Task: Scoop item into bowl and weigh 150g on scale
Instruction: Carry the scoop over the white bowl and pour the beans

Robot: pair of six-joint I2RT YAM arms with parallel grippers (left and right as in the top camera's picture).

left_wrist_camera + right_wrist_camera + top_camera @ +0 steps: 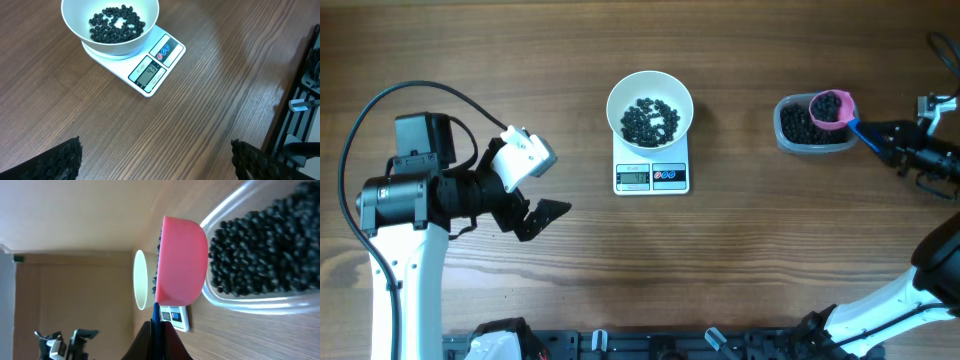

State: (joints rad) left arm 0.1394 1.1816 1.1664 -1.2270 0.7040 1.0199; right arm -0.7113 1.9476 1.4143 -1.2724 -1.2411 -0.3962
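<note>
One scoop (182, 260) of beads (829, 108) w/ right pincer (878, 138) clamped on its handle, over the tub (250, 305); bowl (650, 86) on scale (651, 177) lies well left. Fyi left pincer (548, 183) wide open, empty.

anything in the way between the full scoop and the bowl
Nothing visible. Only bare table lies between the pink scoop, held over the tub by the right gripper, and the bowl on the scale.
</note>
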